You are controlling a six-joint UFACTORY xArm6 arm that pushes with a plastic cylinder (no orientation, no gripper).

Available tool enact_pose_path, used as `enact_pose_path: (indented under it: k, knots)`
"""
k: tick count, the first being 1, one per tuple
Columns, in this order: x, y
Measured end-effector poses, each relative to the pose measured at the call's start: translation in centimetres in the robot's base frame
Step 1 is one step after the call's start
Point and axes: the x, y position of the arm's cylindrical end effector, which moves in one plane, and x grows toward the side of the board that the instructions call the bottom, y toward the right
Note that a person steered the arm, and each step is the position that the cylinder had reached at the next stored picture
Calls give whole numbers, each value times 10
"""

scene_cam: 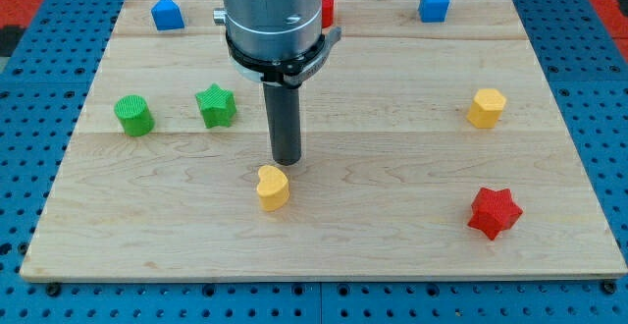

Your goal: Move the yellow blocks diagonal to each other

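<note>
A yellow heart-shaped block [273, 188] lies left of the board's middle, toward the view's bottom. A yellow hexagon block [486, 107] sits at the view's right, higher up. My tip [286, 160] stands just above and slightly right of the yellow heart, very close to it; I cannot tell whether it touches. The yellow hexagon is far to the right of my tip.
A green cylinder [133, 115] and a green star [216, 105] sit at the left. A blue block [167, 14] is at top left and a blue cube [434, 4] at top right. A red block [328, 10] shows partly behind the arm. A red star [494, 213] lies at bottom right.
</note>
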Motion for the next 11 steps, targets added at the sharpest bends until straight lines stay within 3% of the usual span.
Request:
enact_pose_path:
  k: [3, 5, 6, 8, 9, 10, 11]
  knots:
    - [21, -43]
    - [44, 19]
    - [20, 37]
    - [-17, 288]
    - [-69, 323]
    - [-90, 254]
    - [-72, 172]
